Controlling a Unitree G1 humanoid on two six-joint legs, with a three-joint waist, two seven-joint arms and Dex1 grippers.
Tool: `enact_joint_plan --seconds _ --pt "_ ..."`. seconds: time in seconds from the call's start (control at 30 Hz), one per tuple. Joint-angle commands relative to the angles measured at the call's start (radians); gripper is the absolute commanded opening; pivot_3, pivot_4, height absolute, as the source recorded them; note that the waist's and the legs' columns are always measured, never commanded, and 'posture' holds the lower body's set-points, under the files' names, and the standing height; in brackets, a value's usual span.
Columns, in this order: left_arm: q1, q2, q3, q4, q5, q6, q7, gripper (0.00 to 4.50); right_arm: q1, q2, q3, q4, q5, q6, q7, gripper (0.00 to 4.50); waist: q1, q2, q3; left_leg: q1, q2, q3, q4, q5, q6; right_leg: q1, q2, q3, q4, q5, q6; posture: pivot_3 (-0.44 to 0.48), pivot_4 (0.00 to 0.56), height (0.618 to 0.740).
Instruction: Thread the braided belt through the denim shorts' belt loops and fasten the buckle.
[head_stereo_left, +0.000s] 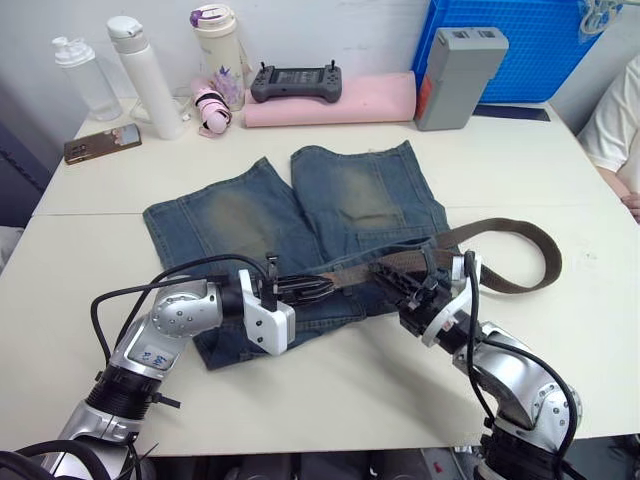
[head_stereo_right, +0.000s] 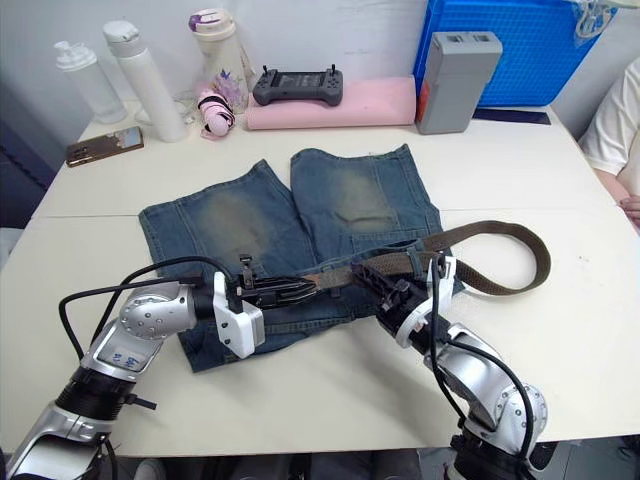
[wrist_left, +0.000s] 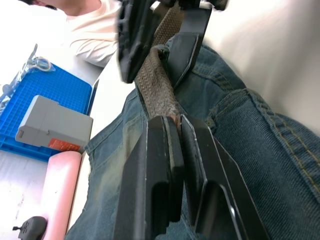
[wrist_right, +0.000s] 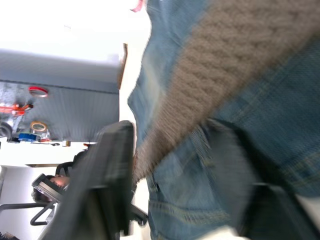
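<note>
A white table (head_stereo_left: 560, 170) holds the shorts (head_stereo_left: 300, 230), laid flat with the legs pointing away from the robot and the waistband nearest it. Along the back edge stand bottles (head_stereo_left: 150, 75), a phone (head_stereo_left: 102, 143), a black controller (head_stereo_left: 296, 82) on a pink pad (head_stereo_left: 370, 100), a grey box (head_stereo_left: 458, 77) and a blue crate (head_stereo_left: 530, 45). A person's sleeve (head_stereo_left: 615, 120) shows at the right edge.

The belt (head_stereo_left: 520, 240) lies along the waistband, then curves in a loop on the table to the right of the shorts.

The left gripper (head_stereo_left: 310, 286) is clamped on the belt's end at the waistband; in the left wrist view its fingers (wrist_left: 165, 170) press together on the woven strap. The right gripper (head_stereo_left: 395, 272) sits over the waistband with its fingers apart, the belt running between them.
</note>
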Motion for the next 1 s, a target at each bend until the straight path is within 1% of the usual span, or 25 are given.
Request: enact_joint_plan --seconds 0.03,0.07,0.27,0.3,0.33,0.37,0.4,0.5,0.53,0.6,0.67,0.8,1.0 --pt "-0.008 0.003 0.001 -0.029 -0.014 -0.017 0.002 0.0 0.008 -0.046 0.079 -0.055 0.073 -0.117 -0.014 0.33 0.0 0.0 0.0 0.0 0.0 0.0 0.0 0.0 0.0 0.0 0.0 0.0 0.0 0.0 0.0 0.0 0.15 0.714" --pt "-0.007 0.003 0.001 -0.029 -0.016 -0.018 0.001 0.0 0.01 -0.058 0.094 -0.059 0.074 -0.144 -0.011 0.03 0.0 0.0 0.0 0.0 0.0 0.001 0.0 0.0 0.0 0.0 0.0 0.0 0.0 0.0 0.0 0.0 0.15 0.714" --pt "0.002 0.003 -0.007 -0.037 -0.059 -0.003 -0.021 0.0 0.001 -0.123 0.152 -0.058 0.074 -0.266 0.025 0.03 0.005 0.0 0.0 -0.001 0.001 0.002 0.0 0.0 0.001 -0.001 -0.001 0.0 -0.001 0.0 0.0 0.0 0.15 0.714" --pt "0.015 0.003 -0.005 -0.053 -0.112 0.052 -0.041 0.0 -0.008 -0.131 0.152 -0.047 0.069 -0.284 0.036 0.03 0.005 0.0 0.0 -0.001 0.001 0.002 0.0 0.0 0.001 -0.001 -0.001 0.0 -0.001 0.0 0.0 0.0 0.15 0.714" --pt "0.027 0.006 -0.004 -0.069 -0.151 0.107 -0.061 0.86 -0.015 -0.146 0.15 -0.037 0.058 -0.294 0.051 0.0 0.005 0.0 0.0 -0.001 0.001 0.002 0.0 0.0 0.001 -0.001 -0.001 0.0 -0.001 0.0 0.0 0.0 0.15 0.714" --pt "0.036 0.008 -0.004 -0.081 -0.179 0.147 -0.076 1.15 -0.019 -0.159 0.151 -0.03 0.051 -0.303 0.063 0.0 0.004 0.0 0.0 -0.001 0.001 0.002 0.0 0.0 0.001 -0.001 -0.001 0.0 -0.001 0.0 0.0 0.0 0.15 0.714" --pt "0.056 0.009 0.008 -0.105 -0.229 0.214 -0.085 1.58 -0.025 -0.181 0.14 -0.016 0.038 -0.306 0.09 0.0 0.004 0.0 0.0 -0.001 0.001 0.002 0.0 0.0 0.001 -0.001 -0.001 0.0 -0.002 0.0 0.0 0.0 0.15 0.714" --pt "0.117 0.02 0.053 -0.198 -0.407 0.415 -0.112 2.64 -0.031 -0.255 0.123 0.022 -0.006 -0.304 0.166 0.0 0.003 0.0 0.0 -0.001 0.001 0.002 0.0 0.0 0.001 -0.001 -0.001 0.0 -0.002 0.0 0.0 0.0 0.15 0.714" --pt "0.136 0.022 0.078 -0.222 -0.466 0.482 -0.106 3.1 -0.034 -0.27 0.119 0.039 -0.012 -0.309 0.185 0.0 0.005 0.0 0.0 -0.001 0.002 0.002 0.0 0.0 0.001 -0.001 -0.001 0.001 -0.002 0.0 0.0 0.0 0.15 0.714" --pt "0.201 0.05 0.127 -0.266 -0.574 0.606 -0.113 3.1 -0.044 -0.307 0.113 0.088 -0.052 -0.304 0.238 0.0 0.006 0.0 0.0 -0.001 0.003 0.001 0.0 0.0 0.001 -0.001 -0.001 0.0 -0.002 0.0 0.0 0.0 0.15 0.714" --pt "0.253 0.071 0.165 -0.301 -0.635 0.678 -0.123 3.1 -0.048 -0.336 0.111 0.131 -0.088 -0.293 0.288 0.0 0.004 0.0 0.0 -0.001 0.003 0.002 0.0 0.0 0.001 0.0 -0.001 0.001 -0.004 0.0 0.0 0.0 0.15 0.714" --pt "0.283 0.079 0.197 -0.34 -0.659 0.755 -0.119 3.1 -0.042 -0.382 0.107 0.19 -0.158 -0.277 0.367 0.0 0.014 0.0 0.0 -0.001 0.003 0.003 0.0 0.0 0.002 0.001 -0.002 0.001 -0.005 0.0 0.0 0.0 0.15 0.714" --pt "0.28 0.058 0.198 -0.356 -0.646 0.788 -0.123 3.1 -0.051 -0.413 0.079 0.225 -0.176 -0.262 0.424 0.0 0.016 0.0 0.0 -0.001 0.002 0.003 0.001 0.0 0.002 0.004 -0.001 0.001 -0.009 0.0 0.0 0.0 0.15 0.714"
